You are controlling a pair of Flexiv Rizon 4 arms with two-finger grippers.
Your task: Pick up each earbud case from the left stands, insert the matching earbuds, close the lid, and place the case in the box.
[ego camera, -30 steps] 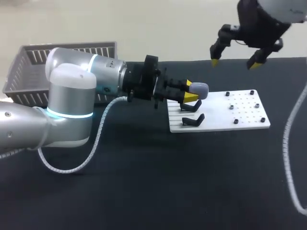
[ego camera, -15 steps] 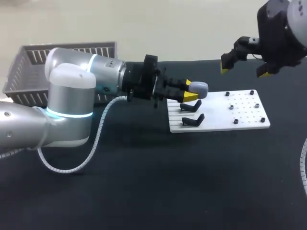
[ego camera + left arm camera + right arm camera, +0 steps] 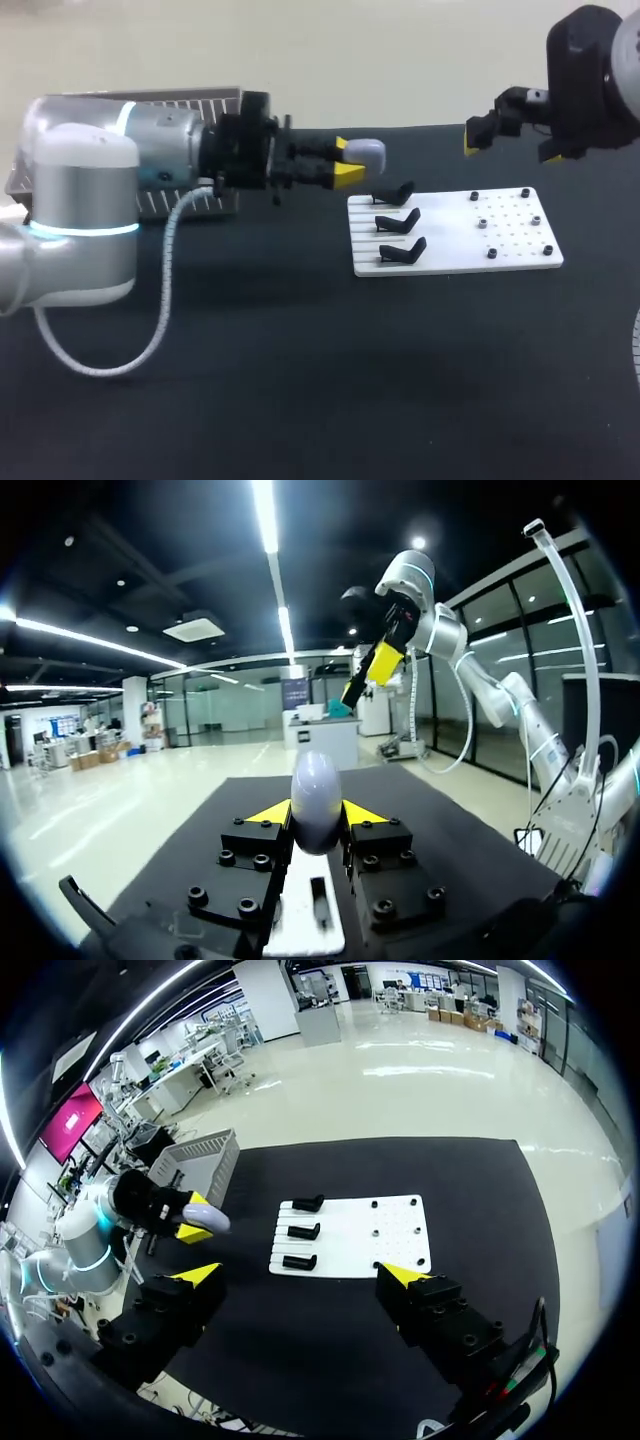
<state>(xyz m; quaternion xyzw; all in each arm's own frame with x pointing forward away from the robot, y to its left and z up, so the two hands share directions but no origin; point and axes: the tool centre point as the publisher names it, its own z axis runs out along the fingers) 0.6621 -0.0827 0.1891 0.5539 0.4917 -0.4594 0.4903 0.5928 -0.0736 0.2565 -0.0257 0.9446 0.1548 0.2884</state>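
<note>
While the left jaws clamp one pale grey oval earbud case [image 3: 367,151], the right jaws hang apart; one white board [image 3: 520,250] carries three black stands [image 3: 398,221].

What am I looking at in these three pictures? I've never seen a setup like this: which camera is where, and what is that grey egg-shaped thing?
This is a robot with two arms at a black table. The wide picture is taken from above and behind it. Each round picture comes from a camera on one arm's wrist, looking along its fingers. The left pincer, with yellow tips, is shut on a rounded grey earbud case and holds it in the air. Its wrist view shows both fingers pressing on the case. The right pincer hangs open and empty over the table's far side. On the table are a white board with three empty black stands, and a grey basket at the far left.
</note>
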